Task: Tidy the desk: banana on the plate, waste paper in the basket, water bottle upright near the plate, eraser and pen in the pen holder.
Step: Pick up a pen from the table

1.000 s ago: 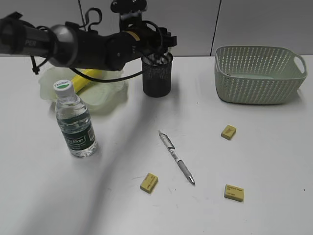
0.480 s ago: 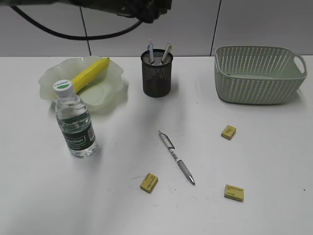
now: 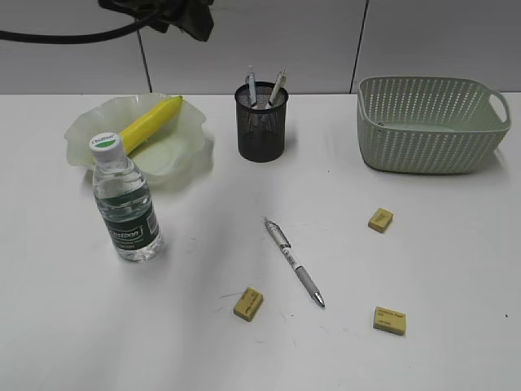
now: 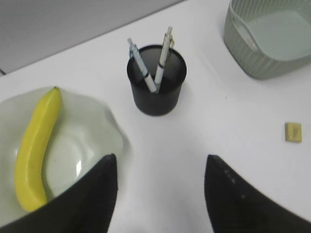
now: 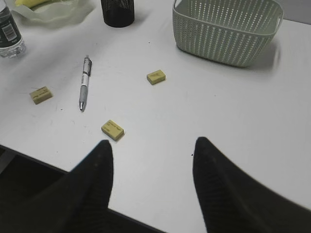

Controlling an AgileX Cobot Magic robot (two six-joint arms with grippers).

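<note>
**A:** Nearest you on the white desk (image 3: 456,244) lie two of the small yellow block erasers: one at front right (image 3: 389,320), one at front left (image 3: 247,303). Between them you have a silver click pen with a grey grip (image 3: 293,261) lying flat on a slant, its tip toward you. A third yellow eraser (image 3: 380,220) sits further back on the right, apart from everything.

**B:** And the bottle?

**A:** You'll see the small clear plastic water bottle with the dark green label and white cap (image 3: 124,202) standing upright on the left, just in front of the pale green translucent glass plate with the ruffled rim (image 3: 191,155). The smooth bright yellow banana (image 3: 150,124) lies in that plate on a slant, its dark tip pointing to the far side. To the right of the plate stands the black metal mesh pen holder (image 3: 261,122), with two pens (image 4: 150,68) leaning apart inside it. Far right you have the grey-green perforated plastic basket (image 3: 431,122).

**B:** The arms?

**A:** Your left gripper (image 4: 158,194) hangs high above the desk between plate and pen holder, its dark fingers (image 4: 97,189) spread wide with nothing between them; from the front only a dark part of that arm shows at the top edge. Your right gripper (image 5: 150,179) hovers over the near edge of the desk, fingers likewise spread and empty, well apart from the erasers.
</note>
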